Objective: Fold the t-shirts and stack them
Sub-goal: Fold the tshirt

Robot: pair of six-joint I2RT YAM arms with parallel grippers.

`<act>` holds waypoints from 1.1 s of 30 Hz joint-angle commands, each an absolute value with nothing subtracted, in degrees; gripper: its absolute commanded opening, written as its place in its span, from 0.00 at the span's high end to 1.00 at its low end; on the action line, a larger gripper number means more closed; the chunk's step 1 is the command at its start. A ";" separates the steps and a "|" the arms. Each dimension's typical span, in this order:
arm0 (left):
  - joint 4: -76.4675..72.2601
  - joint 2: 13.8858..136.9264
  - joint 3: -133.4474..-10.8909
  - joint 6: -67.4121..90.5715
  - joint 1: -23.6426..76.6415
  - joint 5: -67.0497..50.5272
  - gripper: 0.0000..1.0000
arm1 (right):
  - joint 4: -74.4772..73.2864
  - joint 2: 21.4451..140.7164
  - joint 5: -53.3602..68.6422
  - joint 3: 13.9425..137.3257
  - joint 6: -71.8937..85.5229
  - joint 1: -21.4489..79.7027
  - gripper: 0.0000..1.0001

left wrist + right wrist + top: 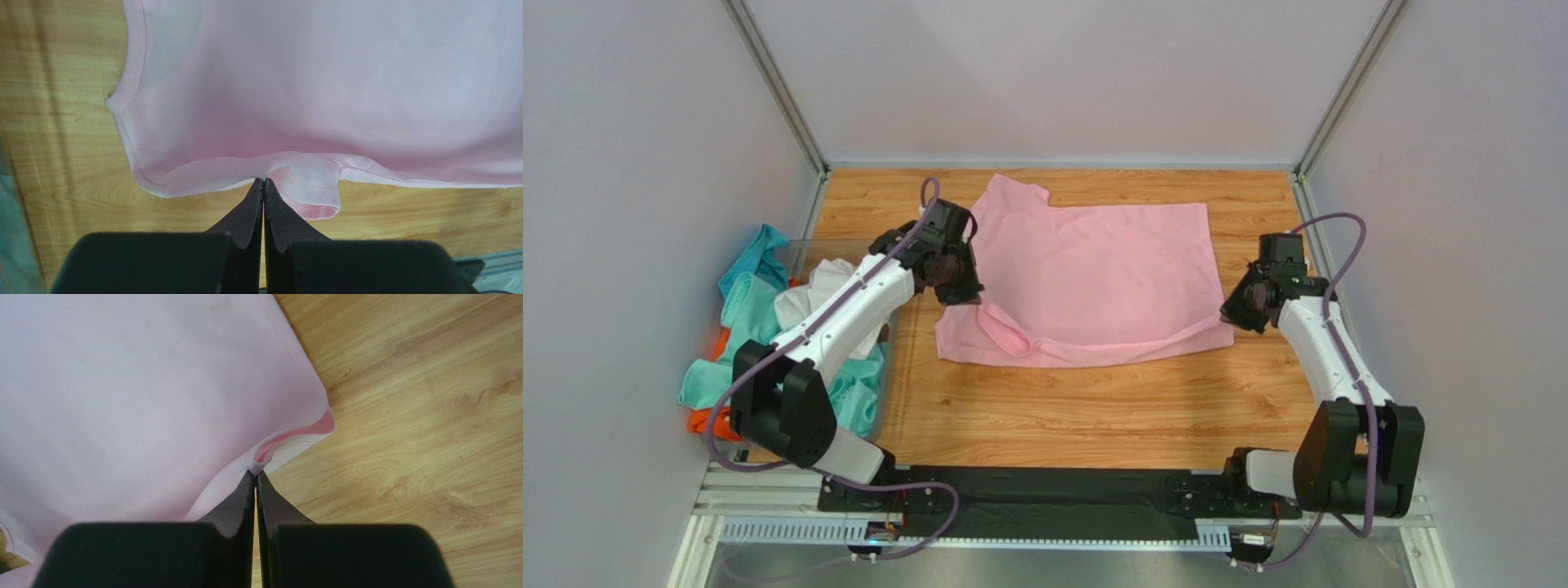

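Wood-grain tabletop (pixel 1075 404) carries a soft pink t-shirt (pixel 1100 276) spread at frame centre. The left gripper (pixel 263 181) and right gripper (pixel 255 473) are each fully closed, pinching its stitched, puckered edge.

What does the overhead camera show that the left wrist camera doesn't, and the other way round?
Only the overhead view: the right gripper at the right edge of the pink t-shirt, plus the white t-shirt and orange t-shirt heaped at the left. Only the left wrist view: hem stitching and the small fold pinched between the tips of the left gripper. Both: the pink t-shirt spread on the wooden table, left gripper at its edge.
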State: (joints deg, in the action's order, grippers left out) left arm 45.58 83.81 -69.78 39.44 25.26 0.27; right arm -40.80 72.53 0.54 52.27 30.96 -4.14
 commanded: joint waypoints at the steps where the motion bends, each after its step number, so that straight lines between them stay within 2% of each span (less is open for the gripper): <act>1: 44.74 87.35 -75.22 36.39 22.77 -1.58 1.00 | -37.97 74.97 2.46 55.63 29.36 -3.52 1.00; 24: 46.05 107.66 -95.52 31.73 14.85 -1.33 1.00 | -35.33 94.91 -2.46 72.15 31.20 -2.81 1.00; 27: 46.58 111.87 -99.65 31.29 14.07 -0.09 0.96 | -35.33 98.07 -2.72 74.17 31.11 -2.81 0.96; 29: 48.24 116.00 -102.73 31.46 13.10 -0.09 0.82 | -34.89 99.75 -2.64 76.37 30.33 -2.81 0.92; 30: 49.03 118.10 -104.66 31.12 12.92 -0.09 0.72 | -35.07 100.97 -2.90 77.16 30.06 -2.81 0.87; 31: 49.22 118.73 -105.46 30.68 12.83 -0.09 0.37 | -36.11 101.33 -3.60 79.00 29.62 -2.81 0.68; 33: 50.27 118.75 -106.70 30.33 12.83 -2.18 0.17 | -36.82 101.43 -3.52 79.80 29.09 -2.72 0.56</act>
State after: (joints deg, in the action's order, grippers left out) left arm 47.24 118.69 -103.70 31.51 13.41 -0.99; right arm -36.99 101.45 -1.74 76.01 30.33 -3.03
